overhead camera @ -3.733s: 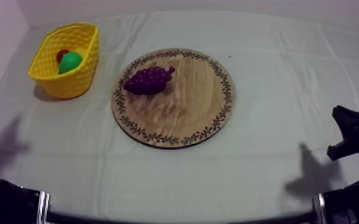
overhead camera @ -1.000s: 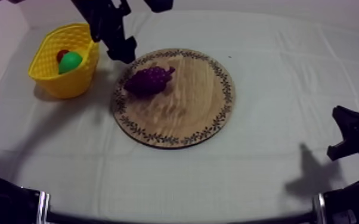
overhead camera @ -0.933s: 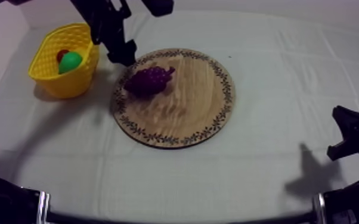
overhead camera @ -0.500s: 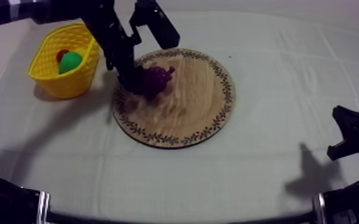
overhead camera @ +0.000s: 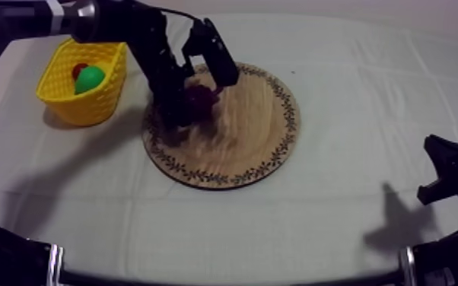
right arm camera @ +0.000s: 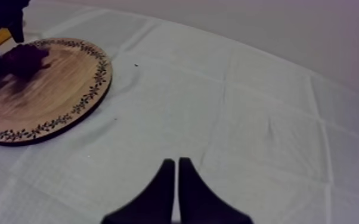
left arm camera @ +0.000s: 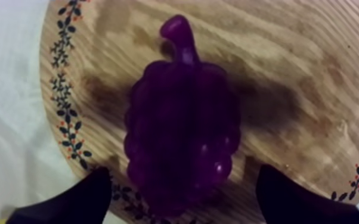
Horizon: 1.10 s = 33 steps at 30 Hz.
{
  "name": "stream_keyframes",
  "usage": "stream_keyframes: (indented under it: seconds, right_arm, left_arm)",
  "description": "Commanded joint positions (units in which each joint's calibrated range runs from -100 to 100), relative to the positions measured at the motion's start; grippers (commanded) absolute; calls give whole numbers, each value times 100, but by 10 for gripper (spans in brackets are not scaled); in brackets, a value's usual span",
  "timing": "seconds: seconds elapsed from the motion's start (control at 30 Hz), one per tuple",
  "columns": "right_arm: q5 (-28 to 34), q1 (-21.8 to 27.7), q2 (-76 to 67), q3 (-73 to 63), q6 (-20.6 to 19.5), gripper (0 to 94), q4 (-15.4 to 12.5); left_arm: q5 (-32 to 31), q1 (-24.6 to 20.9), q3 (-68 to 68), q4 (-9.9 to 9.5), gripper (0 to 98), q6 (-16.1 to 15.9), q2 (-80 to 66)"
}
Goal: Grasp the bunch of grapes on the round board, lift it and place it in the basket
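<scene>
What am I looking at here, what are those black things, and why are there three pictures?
It is a robot with two black arms at a table under a pale cloth. One picture looks down from above; the other two are taken from each arm's wrist. On the table lie a round wooden board and a yellow basket holding a green toy fruit and a small red fruit. The left arm reaches over the board; its jaws stand open on either side of a purple bunch of grapes, not gripping it. The right arm rests at the side, its jaws shut together on nothing. Nothing is held.
</scene>
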Motion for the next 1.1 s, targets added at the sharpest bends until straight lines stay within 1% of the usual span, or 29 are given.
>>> stream_keyframes:
  seconds: [0.0, 0.13, 0.3, 0.43, 0.7, 0.8, 0.93, 1.07]
  right_arm:
    - [0, 2, -1, -3, 0, 4, 1]
    - [0, 2, -1, -3, 0, 4, 1]
    - [0, 2, -1, -3, 0, 4, 1]
    - [0, 2, -1, -3, 0, 4, 1]
    - [0, 2, -1, -3, 0, 4, 1]
    - [0, 2, -1, -3, 0, 4, 1]
    - [0, 2, -1, -3, 0, 4, 1]
    - [0, 2, -1, -3, 0, 4, 1]
  left_arm:
    - [1, 2, -71, 41, 876, -68, 86]
    - [0, 3, -282, 128, 846, -111, 281]
    - [-1, 3, -462, 161, 797, -122, 496]
    - [6, -3, -653, 203, 692, -105, 657]
    - [15, -64, -886, 289, 396, -187, 804]
    - [15, -88, -869, 310, 312, -206, 701]
    - [55, -123, -738, 328, 254, -200, 369]
    - [293, -173, -453, 312, 247, -84, -189]
